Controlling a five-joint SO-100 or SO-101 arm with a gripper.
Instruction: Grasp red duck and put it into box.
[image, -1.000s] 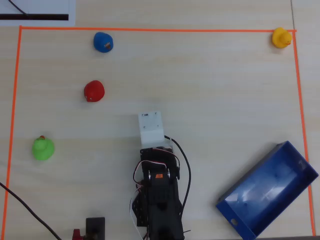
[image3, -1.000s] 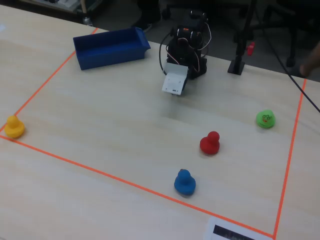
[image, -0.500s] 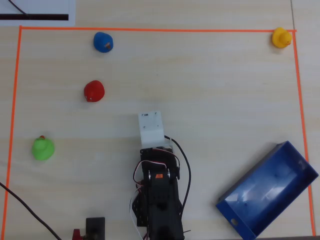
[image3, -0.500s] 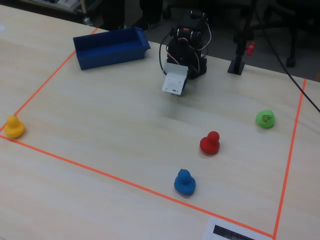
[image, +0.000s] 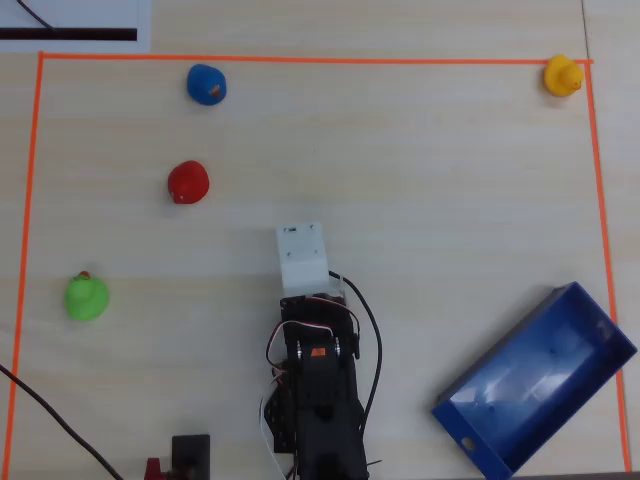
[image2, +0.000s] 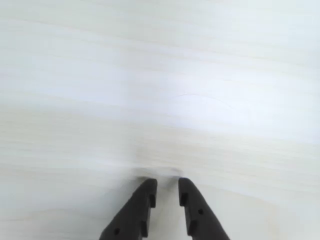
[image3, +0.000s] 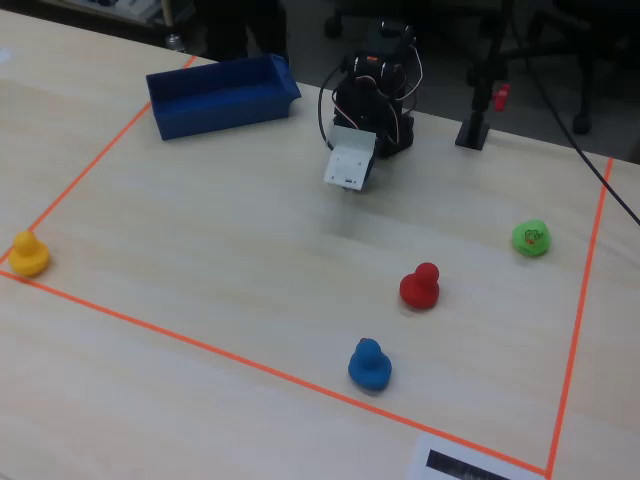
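The red duck (image: 187, 182) stands on the pale wooden table, left of and beyond the arm in the overhead view; in the fixed view it (image3: 420, 287) is in front of the arm. The blue box (image: 537, 391) lies tilted at the lower right of the overhead view and at the back left in the fixed view (image3: 220, 95). My gripper (image2: 167, 186) points down at bare table with its jaws a narrow gap apart and nothing between them. The arm (image: 315, 350) is folded near its base, far from both duck and box.
A blue duck (image: 206, 84), a green duck (image: 86, 297) and a yellow duck (image: 562, 75) stand inside an orange tape border (image: 300, 59). A black cable (image: 50, 415) and a small black stand (image: 190, 455) sit by the arm's base.
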